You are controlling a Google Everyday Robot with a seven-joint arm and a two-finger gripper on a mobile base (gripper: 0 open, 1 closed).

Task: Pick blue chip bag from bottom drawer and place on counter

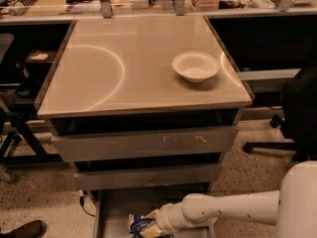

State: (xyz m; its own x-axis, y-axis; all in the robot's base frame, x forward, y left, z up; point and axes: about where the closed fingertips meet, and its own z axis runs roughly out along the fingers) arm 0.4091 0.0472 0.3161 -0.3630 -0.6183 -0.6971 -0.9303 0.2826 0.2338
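Desk (pixel 124 73): a square, glossy beige-grey top with a dark rim fills the middle of the view, with curved light reflections across its 9 o'clock half.
Workbench (pixel 74 6): a long bench runs behind the desk at 12 o'clock, strewn with small items too blurred to name.
Robot arm (pixel 233 208): a white arm reaches in from the 4 o'clock corner, low and nearly level, towards 6 o'clock.
Scratched drawer (pixel 143 143): the tall grey front panel just under the desk top is scuffed towards its 3 o'clock side.
Middle drawer (pixel 148 176): a narrower grey front sits directly below the scratched drawer.
Bottom drawer (pixel 116 209): it is pulled out at floor level at 6 o'clock, with its flat grey floor showing.
Office chair (pixel 302 108): a dark chair stands at 3 o'clock, apart from the desk.
White bowl (pixel 195 66): it sits upright on the desk towards 2 o'clock, near the edge.
Tool (pixel 152 227): it is raised off the bottom drawer's floor, holding the bag. How far open it is cannot be told.
Blue chip bag (pixel 138 223): the crinkled bag is held clear of the bottom drawer's floor on the tool's 9 o'clock side.
Shoe (pixel 25 229): a brown shoe rests on the speckled floor at 8 o'clock.
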